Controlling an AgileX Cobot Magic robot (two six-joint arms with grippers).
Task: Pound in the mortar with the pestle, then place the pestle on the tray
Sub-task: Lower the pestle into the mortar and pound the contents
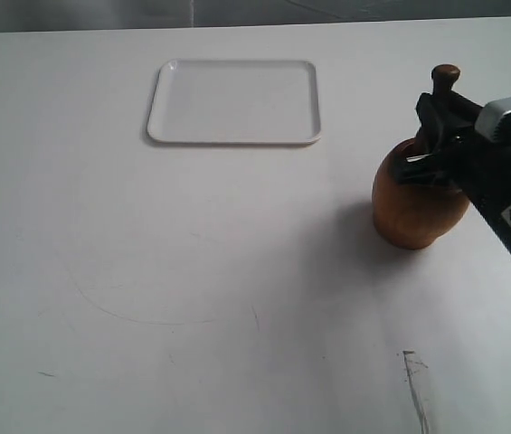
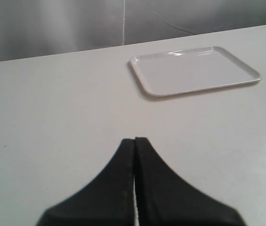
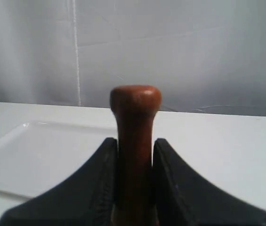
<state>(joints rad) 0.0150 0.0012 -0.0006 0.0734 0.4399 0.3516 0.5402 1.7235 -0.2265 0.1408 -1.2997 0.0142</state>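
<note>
The left gripper (image 2: 135, 155) has its 2 jaws pressed together, empty. The right gripper (image 3: 135, 157) clamps the pestle (image 3: 135, 117) upright in the mortar (image 1: 413, 212) (round-bellied, likely tippy); a slanted blow could topple it. The tray (image 1: 234, 101) lies well beyond.

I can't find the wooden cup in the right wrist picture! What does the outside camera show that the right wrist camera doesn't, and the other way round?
Only the exterior view shows the mortar, which is the wooden cup, and the whole tray. Only the right wrist view shows, close up, both black fingers pressing the pestle from either side. Both show the pestle upright, the right gripper shut on it, and at least part of the white tray.
</note>
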